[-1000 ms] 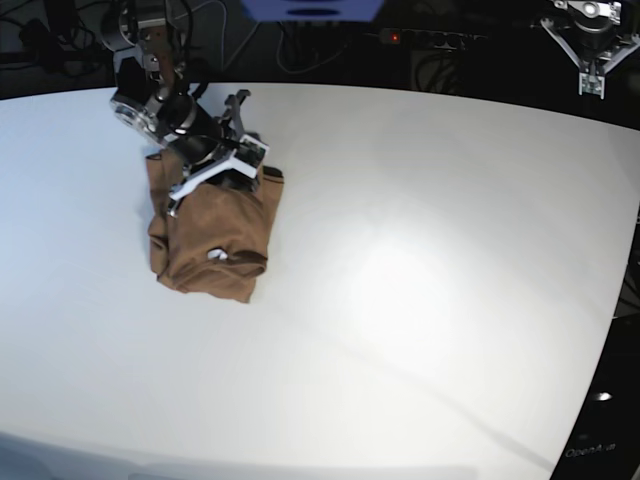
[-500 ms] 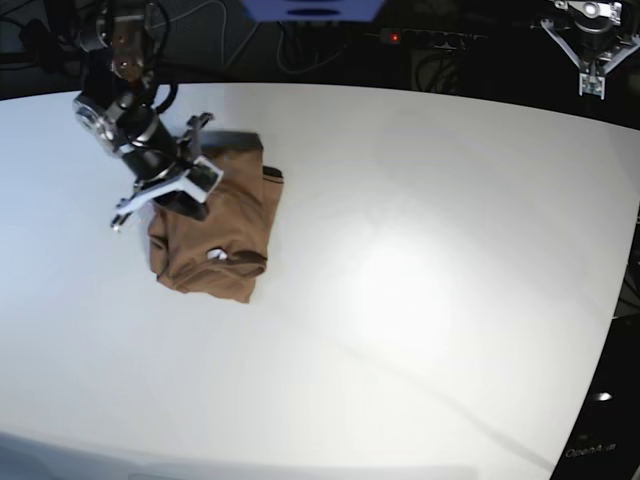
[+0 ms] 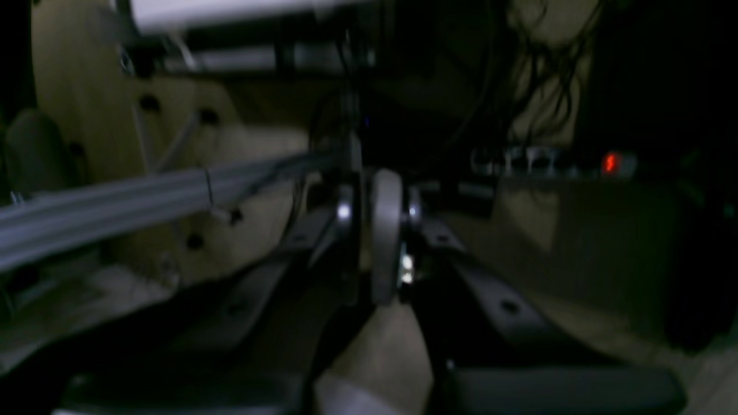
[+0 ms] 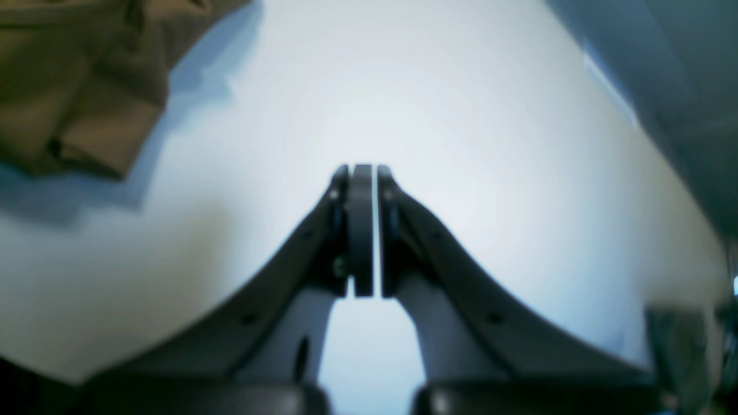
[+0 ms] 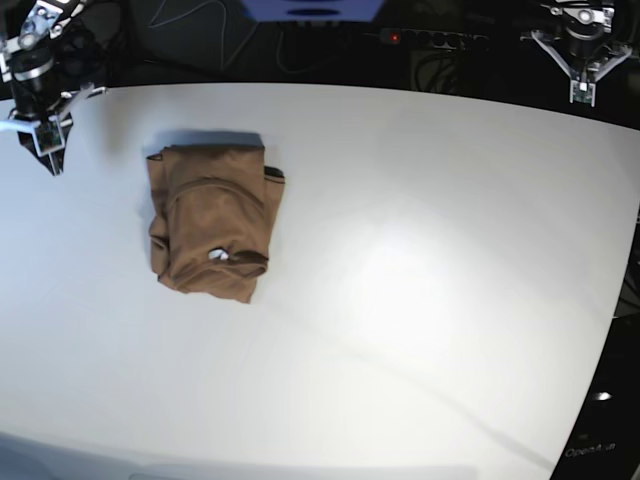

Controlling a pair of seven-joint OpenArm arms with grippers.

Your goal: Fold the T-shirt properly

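I see the T-shirt [image 5: 211, 222] folded on the table [image 5: 420, 280] — both grippers, left [image 5: 581, 92] and right [image 5: 50, 150], pressed together, holding nothing.

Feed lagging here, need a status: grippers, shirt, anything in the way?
Left gripper shut, empty, off the table's far edge. Right gripper shut, empty, clear of the shirt. Shirt folded in a compact bundle on the table. Nothing in the way.

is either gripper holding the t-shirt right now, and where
Nothing is held. The right gripper and left gripper are shut on nothing, clear of the T-shirt on the table.
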